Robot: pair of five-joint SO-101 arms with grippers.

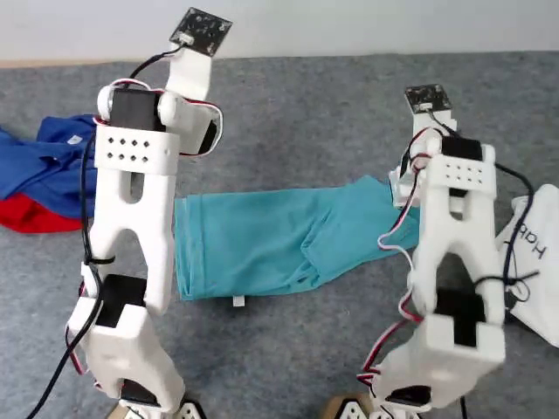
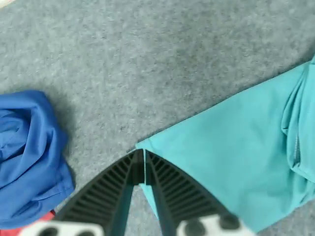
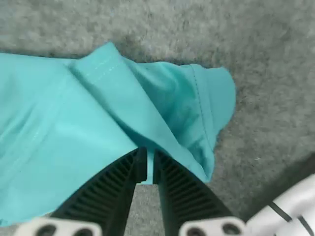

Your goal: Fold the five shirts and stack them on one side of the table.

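A teal shirt (image 1: 262, 240), folded into a long band, lies across the middle of the grey table between the two arms. In the left wrist view my left gripper (image 2: 143, 160) is shut at the shirt's (image 2: 231, 147) left corner, its tips above the edge. In the right wrist view my right gripper (image 3: 146, 157) is shut above the bunched right end of the shirt (image 3: 74, 128), by a rounded sleeve flap. From above, the right gripper (image 1: 400, 188) sits at the shirt's right end. The left arm's body is just left of the shirt's left edge.
A crumpled blue shirt (image 1: 48, 161) lies on a red one (image 1: 31, 214) at the table's left edge; the blue shirt (image 2: 24, 147) is also close to the left gripper. A white printed shirt (image 1: 533, 253) lies at the right edge. Bare grey carpet (image 1: 314, 113) stretches behind.
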